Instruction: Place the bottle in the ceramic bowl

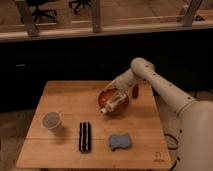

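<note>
The orange-red ceramic bowl [107, 96] sits on the wooden table right of centre. The pale bottle [112, 104] lies tilted across the bowl. Its white cap points front-left over the near rim, and its other end points up toward the arm. My gripper [120, 96] reaches in from the right over the bowl and is partly open at the bottle's upper end. The bottle and gripper hide much of the bowl's inside.
A small dark red object [135, 91] stands just right of the bowl. A whitish paper cup [51, 121] stands at the front left, a black bar-shaped item [85, 136] at the front centre, and a blue sponge [120, 141] in front of the bowl. The table [65, 97] has edges on all sides.
</note>
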Available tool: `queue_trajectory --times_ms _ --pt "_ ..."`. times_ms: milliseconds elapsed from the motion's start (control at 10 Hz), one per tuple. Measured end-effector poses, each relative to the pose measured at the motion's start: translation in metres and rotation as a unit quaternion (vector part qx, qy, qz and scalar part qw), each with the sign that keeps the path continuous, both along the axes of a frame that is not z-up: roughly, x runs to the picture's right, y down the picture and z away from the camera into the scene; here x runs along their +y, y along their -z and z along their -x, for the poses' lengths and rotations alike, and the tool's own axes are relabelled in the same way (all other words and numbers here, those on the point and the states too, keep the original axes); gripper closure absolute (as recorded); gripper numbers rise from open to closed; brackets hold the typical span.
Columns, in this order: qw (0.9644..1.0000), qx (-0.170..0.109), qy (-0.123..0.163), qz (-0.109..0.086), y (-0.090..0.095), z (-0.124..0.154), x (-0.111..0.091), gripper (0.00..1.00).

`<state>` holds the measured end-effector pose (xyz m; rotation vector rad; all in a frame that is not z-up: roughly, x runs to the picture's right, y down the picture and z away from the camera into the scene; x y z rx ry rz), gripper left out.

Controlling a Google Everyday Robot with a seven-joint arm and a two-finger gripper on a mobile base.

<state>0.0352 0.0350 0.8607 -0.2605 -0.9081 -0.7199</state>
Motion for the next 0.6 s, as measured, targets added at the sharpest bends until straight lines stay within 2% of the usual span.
queue_trajectory --times_ms 100,200,500,600 --pt "1.0000 0.000 -0.001 0.000 0.0001 -0.0007 -0.0010 0.70" --pt "1.0000 0.000 -0.001 0.000 0.0012 -0.0008 -0.0028 0.65" --pt "1.0000 0.001 -0.002 -0.001 0.0019 -0.0019 -0.0051 0.37" --pt "1.0000 0.001 -0.002 -0.001 0.0020 -0.0020 -0.0059 0.34"
